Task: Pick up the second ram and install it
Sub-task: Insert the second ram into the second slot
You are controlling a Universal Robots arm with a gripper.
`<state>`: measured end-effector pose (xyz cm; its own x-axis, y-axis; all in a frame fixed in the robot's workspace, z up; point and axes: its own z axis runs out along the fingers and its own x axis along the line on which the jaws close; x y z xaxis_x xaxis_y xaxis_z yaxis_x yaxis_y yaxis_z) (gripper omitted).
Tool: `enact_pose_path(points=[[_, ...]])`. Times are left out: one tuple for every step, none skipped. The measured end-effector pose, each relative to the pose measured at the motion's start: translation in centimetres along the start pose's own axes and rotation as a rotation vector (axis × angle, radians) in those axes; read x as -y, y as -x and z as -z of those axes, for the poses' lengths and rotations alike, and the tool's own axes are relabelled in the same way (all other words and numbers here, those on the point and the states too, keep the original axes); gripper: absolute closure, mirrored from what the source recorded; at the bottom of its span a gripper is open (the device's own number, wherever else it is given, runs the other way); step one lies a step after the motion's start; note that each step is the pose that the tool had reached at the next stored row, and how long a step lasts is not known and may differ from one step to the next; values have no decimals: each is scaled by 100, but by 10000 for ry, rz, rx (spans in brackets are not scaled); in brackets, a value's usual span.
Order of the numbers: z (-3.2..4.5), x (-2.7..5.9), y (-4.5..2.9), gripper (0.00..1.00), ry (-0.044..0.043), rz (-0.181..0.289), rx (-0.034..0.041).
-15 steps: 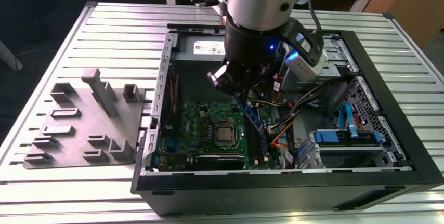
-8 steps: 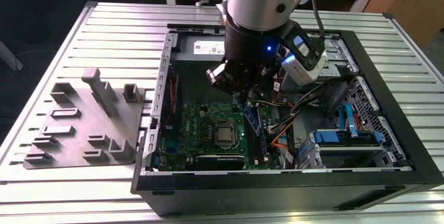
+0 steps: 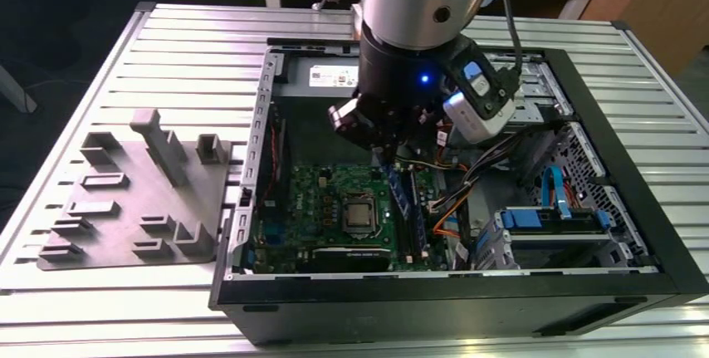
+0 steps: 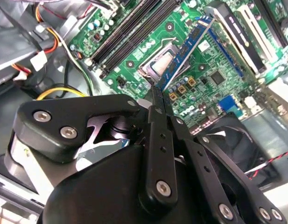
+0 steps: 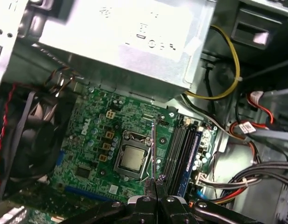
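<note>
Carried, not yet seated

Exterior view: the gripper hangs inside the open case over the motherboard. Second wrist view: its jaws are pinched narrow on the second ram, a thin blue stick with dark chips. First wrist view: the second ram shows edge-on beside the slots; I judge it wants squaring parallel over a free slot, then pressing evenly.

I see the second ram: a thin blue stick with black chips and a white label, pinched at one end by the hand, tilted above the green motherboard.
</note>
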<state>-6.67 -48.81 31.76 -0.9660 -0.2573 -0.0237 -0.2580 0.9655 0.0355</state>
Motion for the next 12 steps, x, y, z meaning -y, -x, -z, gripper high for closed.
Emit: enact_pose_path(points=[[0,0,0,92,-3,-134,4],[-1,0,0,92,-6,-265,10],[-2,0,0,92,-9,-397,14],[-2,0,0,92,-13,-534,19],[-2,0,0,92,-17,-669,23],[-3,0,0,92,-20,-807,28],[-4,0,0,92,-23,-955,34],[-4,0,0,92,-26,-1092,38],[-4,0,0,92,-29,-1227,43],[-5,0,0,92,-32,-1361,48],[-6,0,0,92,-35,-1498,53],[-6,0,0,92,-39,-1633,58]])
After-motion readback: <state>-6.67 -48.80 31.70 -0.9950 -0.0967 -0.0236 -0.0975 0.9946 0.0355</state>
